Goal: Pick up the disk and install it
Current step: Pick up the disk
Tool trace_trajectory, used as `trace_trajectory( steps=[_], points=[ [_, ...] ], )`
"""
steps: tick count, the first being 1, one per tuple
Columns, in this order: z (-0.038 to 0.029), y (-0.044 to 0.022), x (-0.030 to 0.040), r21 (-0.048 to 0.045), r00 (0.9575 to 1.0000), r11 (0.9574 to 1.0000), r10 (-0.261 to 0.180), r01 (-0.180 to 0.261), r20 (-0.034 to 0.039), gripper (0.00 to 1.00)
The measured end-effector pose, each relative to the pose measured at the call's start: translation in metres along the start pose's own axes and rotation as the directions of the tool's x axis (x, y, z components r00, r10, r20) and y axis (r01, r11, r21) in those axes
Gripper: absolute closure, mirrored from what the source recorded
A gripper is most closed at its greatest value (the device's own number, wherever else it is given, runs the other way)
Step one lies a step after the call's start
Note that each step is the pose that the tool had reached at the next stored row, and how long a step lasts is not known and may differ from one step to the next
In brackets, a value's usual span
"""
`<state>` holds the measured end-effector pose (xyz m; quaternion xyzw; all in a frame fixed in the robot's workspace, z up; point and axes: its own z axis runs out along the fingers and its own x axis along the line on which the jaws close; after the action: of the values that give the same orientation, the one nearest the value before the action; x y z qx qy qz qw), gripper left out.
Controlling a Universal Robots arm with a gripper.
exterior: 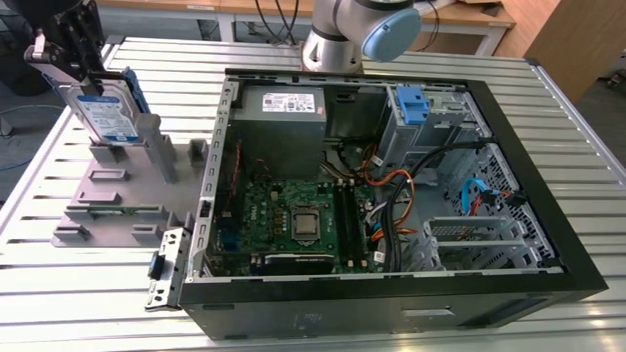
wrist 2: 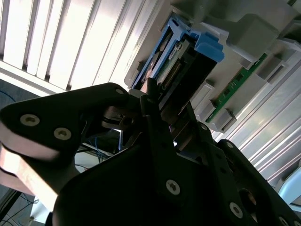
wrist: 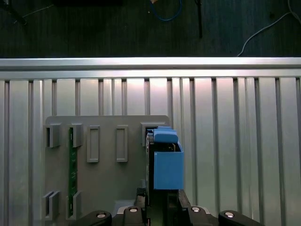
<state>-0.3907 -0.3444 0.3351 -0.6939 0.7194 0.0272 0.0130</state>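
- Two dark fingers (wrist 2: pixel 157 136) of the gripper (exterior: pixel 86 77) are clamped across the upper edge of the disk (exterior: pixel 110 114).
- It stands upright at the grey fixture (exterior: pixel 108 198), beside the open computer case (exterior: pixel 391 312); I cannot tell whether it is clear of its slot.
- It is probably rigid, fairly heavy and shock-sensitive, so the blue carrier rails look like the safest hold.

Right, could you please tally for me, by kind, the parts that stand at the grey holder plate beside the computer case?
disk: 1
green circuit strip: 1
Total: 2
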Motion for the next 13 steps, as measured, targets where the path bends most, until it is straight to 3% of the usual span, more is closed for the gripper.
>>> trace_trajectory(
  steps=[13],
  points=[
    [-0.0060,0.0001,-0.0004,0.0003,1.0000,1.0000,0.000,0.000,0.0001,0.65]
  ],
)
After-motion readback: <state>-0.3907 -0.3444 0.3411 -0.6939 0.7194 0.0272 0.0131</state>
